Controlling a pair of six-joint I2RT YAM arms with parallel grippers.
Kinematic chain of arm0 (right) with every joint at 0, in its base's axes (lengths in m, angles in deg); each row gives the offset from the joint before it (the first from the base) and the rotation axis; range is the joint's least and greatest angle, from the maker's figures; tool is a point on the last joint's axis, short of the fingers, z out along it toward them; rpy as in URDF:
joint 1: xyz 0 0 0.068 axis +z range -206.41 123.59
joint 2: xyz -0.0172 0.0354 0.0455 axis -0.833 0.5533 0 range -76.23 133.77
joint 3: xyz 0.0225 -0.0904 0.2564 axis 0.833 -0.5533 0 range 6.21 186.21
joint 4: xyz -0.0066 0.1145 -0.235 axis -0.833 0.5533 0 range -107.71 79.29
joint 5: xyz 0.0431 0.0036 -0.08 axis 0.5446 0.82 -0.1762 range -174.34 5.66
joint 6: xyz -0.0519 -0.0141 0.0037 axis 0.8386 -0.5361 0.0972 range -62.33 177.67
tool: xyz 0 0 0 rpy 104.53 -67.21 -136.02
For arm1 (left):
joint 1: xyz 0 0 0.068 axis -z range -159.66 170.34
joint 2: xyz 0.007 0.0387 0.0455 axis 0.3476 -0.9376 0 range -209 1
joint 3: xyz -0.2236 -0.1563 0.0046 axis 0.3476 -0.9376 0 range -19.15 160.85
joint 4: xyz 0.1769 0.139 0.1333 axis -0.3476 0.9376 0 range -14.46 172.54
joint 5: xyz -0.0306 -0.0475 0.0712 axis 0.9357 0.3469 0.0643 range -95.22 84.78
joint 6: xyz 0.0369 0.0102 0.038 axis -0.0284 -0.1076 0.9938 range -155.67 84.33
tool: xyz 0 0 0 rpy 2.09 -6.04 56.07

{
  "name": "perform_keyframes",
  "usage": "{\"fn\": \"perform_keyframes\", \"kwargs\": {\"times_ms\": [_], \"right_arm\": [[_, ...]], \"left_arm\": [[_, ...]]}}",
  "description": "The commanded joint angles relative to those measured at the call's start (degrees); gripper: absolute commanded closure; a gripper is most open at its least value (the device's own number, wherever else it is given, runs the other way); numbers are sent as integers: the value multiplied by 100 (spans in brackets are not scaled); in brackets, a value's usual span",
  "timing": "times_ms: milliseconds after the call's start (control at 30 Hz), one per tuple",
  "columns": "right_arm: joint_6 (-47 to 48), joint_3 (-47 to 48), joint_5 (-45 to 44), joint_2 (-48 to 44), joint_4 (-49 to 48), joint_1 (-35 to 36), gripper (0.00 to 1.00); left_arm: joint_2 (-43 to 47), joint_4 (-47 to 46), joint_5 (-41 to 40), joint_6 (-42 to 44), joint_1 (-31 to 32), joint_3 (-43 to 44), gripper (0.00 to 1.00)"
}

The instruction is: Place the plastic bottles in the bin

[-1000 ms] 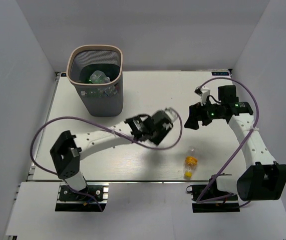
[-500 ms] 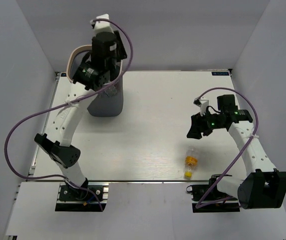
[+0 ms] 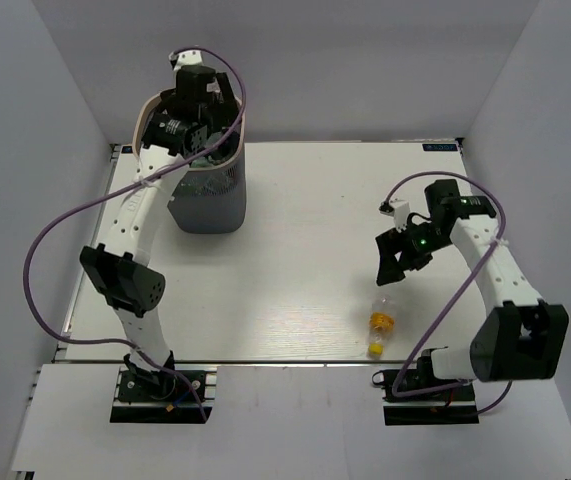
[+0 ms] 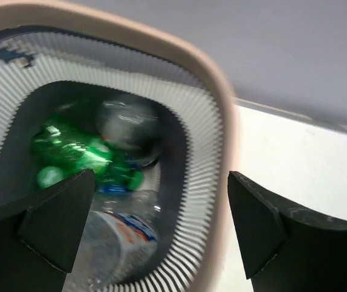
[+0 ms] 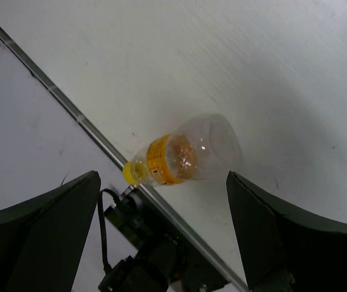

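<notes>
The bin [image 3: 210,205], dark mesh with a pale rim [image 4: 179,55], stands at the table's far left. My left gripper [image 3: 203,142] hangs open over its mouth, nothing between its fingers [image 4: 58,219]. Down inside lie green plastic bottles [image 4: 70,149] and a blurred clear one with a red and blue label [image 4: 121,234]. One clear bottle with an orange label and yellow cap [image 3: 380,325] [image 5: 185,155] lies at the near table edge. My right gripper [image 3: 387,262] [image 5: 164,237] hovers open above it, apart from it.
Grey walls close in the table on the left, back and right. The table's metal front rail [image 5: 88,131] runs just beside the orange-labelled bottle's cap. A purple cable [image 3: 45,250] loops out from the left arm.
The left arm swung from mid-table up over the bin and its jaws opened. The right gripper moved nearer, toward the orange-labelled bottle.
</notes>
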Motion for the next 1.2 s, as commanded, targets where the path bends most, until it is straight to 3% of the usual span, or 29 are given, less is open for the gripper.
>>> {"fn": "perform_keyframes", "kwargs": {"times_ms": [0,200,400,700,1167], "right_arm": [[116,96,-413,389,822,72,10],[-200,-10,-940,926,954,291,10],[-429,-71,-1309,1322,954,371,10],[-473,-107,-1345,1980,963,353,10],[-446,78,-1265,2912,867,634,10]], "left_arm": [[892,-376,1111,531,190,-30,0],[2483,-1809,3784,804,348,-2534,0],[3670,-2028,4842,742,524,-4214,0],[4497,-1845,5231,628,840,-5472,0],[4383,-1853,5117,470,1314,-5709,0]]}}
